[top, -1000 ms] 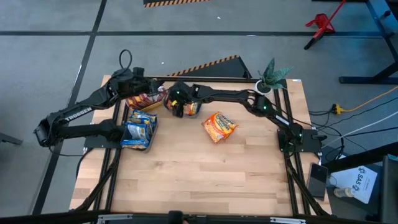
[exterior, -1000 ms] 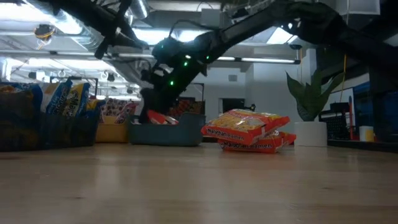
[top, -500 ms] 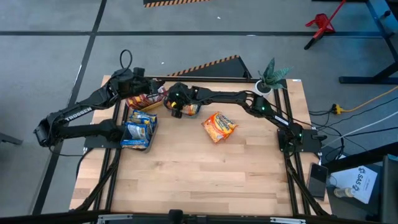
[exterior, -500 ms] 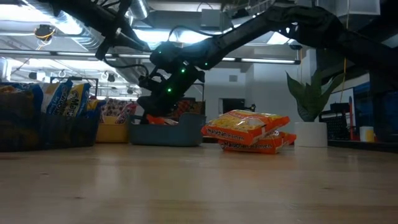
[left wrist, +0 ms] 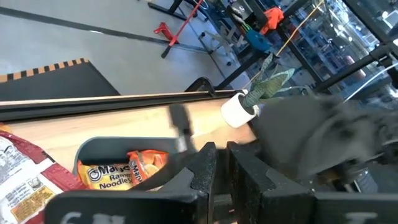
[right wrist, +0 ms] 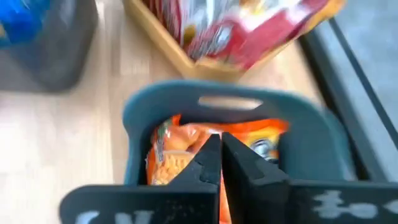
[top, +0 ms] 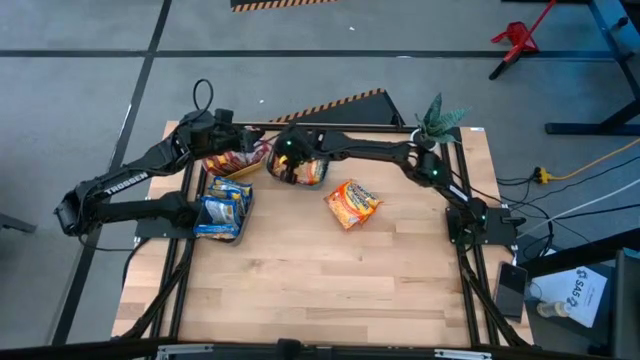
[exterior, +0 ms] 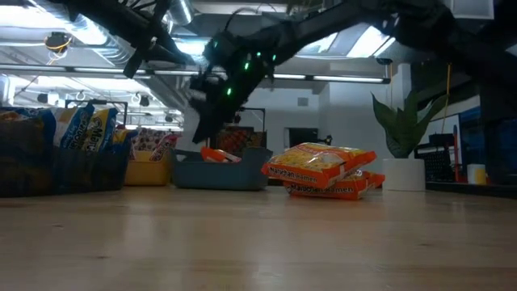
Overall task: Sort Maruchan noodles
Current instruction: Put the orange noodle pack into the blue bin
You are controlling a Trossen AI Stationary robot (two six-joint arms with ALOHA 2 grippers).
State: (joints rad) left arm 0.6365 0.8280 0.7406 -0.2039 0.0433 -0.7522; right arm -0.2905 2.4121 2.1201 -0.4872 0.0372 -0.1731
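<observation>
Grey concrete floor surrounds a pale wooden table (top: 320,280) framed by black rails, with a small potted green plant in a white pot (top: 432,125) at its far right corner. Along the far left part of the table stand three plastic bins: a yellow rectangular bin (top: 232,163) heaped with red-maroon crinkly noodle packets (top: 225,160), a teal-grey bin (top: 300,172) just to its right holding orange noodle packets (right wrist: 186,149), and a dark bin (top: 222,208) nearer and to the left, filled with blue-silver noodle packets (top: 224,205). A small stack of orange noodle packets with yellow print (top: 352,203) lies loose on the bare wood to the right of the teal-grey bin, clear of all bins. The right gripper (top: 287,160), at the end of the dark arm stretched across from the right side, hangs above the teal-grey bin with its two fingers (right wrist: 211,158) pressed together and nothing between them, the orange packets lying in the bin just below. The left gripper (top: 250,143) waits over the far edge of the yellow bin, its fingers (left wrist: 205,168) nearly together and empty, pointing toward the right arm and the plant.
</observation>
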